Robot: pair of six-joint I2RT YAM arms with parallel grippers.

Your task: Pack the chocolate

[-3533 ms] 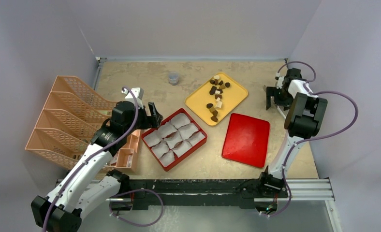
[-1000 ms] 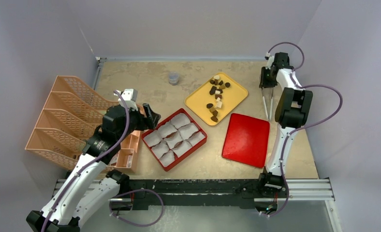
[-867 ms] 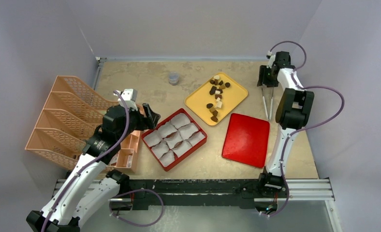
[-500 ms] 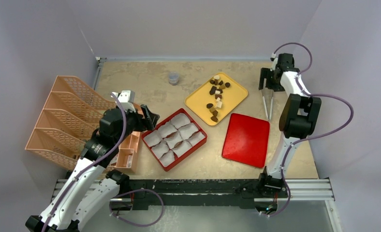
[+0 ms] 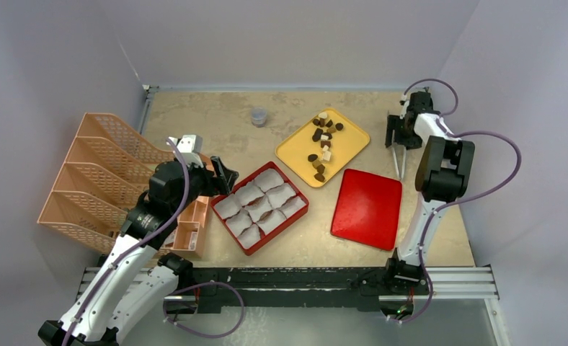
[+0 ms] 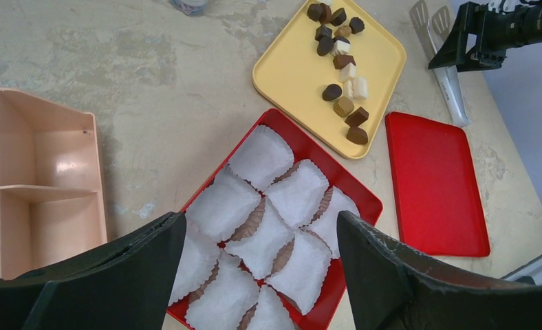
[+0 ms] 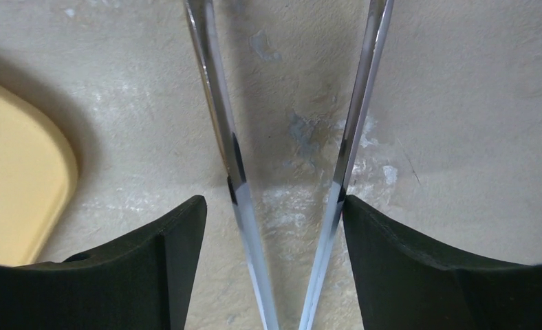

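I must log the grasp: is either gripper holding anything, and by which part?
Left gripper: nothing, open. Right gripper straddles both arms of the metal tongs, partway along them; whether it really grips them cannot be told.

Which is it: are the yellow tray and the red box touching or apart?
Apart. The left wrist view shows a strip of bare table running between the yellow tray and the red box.

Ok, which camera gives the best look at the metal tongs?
The left wrist view: the tongs run beside the yellow tray, both flat tips visible, though the right tool covers part. The right wrist view shows only their two arms close up; the top view, a thin sliver.
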